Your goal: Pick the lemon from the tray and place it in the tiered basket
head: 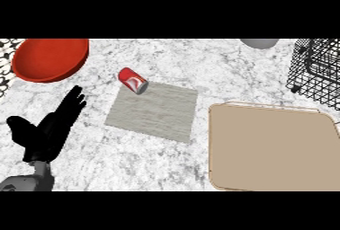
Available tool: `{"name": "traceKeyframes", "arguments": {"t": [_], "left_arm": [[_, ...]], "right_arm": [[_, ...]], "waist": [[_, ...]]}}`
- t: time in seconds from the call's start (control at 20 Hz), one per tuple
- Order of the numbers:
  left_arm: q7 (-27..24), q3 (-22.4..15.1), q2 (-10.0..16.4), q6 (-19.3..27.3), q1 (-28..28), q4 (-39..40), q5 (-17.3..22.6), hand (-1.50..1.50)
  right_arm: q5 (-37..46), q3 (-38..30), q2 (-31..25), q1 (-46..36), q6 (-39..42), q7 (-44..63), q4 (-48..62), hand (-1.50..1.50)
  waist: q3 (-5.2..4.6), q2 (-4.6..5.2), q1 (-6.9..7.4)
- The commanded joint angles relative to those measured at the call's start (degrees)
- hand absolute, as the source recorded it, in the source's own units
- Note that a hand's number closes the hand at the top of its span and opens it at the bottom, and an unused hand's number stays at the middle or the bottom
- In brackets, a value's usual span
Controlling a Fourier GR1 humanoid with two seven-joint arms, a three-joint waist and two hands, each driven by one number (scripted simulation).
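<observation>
The tan tray [272,148] lies at the right of the marble counter, and its surface shows bare. No lemon is visible anywhere in the head view. The black wire tiered basket [317,72] stands at the far right corner, beyond the tray. My left hand [46,128] rests open at the lower left, fingers straight and pointing away, well apart from the tray. My right hand does not show.
A red bowl [50,58] sits at the far left. A red can [133,80] lies on its side at the far corner of a grey mat [154,112]. A grey round object [260,42] peeks in at the top. A black-and-white patterned surface [4,67] runs along the left edge.
</observation>
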Motion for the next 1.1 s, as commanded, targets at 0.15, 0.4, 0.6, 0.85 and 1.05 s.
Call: {"name": "traceKeyframes", "arguments": {"t": [0.15,0.4,0.6,0.85,1.05], "left_arm": [[1.0,-0.9,-0.9,0.2,0.2,-1.3,-0.8,0.0],[0.6,-0.6,-1.3,0.4,0.1,-0.5,-1.4,0.0],[-1.2,1.2,-1.3,-0.4,-3.8,4.6,-1.4,0.0],[-1.7,1.2,-1.3,-1.3,-0.4,1.9,-1.3,0.0],[0.9,2.8,0.4,-2.2,-1.5,1.1,-0.3,0.0]], "right_arm": [[2.7,5.1,-3.7,-11.9,6.6,0.4,3.9,1.5],[5.6,10.1,3.3,-21.6,2.7,7.9,3.3,1.5],[7.2,11.9,4.8,-27.7,2.9,11.8,4.7,1.5],[10.2,14.5,7.9,-32.0,1.7,14.5,7.5,1.5],[12.3,15.8,10.3,-35.0,-0.7,19.1,10.0,1.5]], "waist": [[-0.23,-0.11,0.72],[-0.32,-0.1,0.83],[-0.35,-0.13,-0.2],[-0.32,-0.15,0.18],[-0.31,-0.04,0.38]]}}
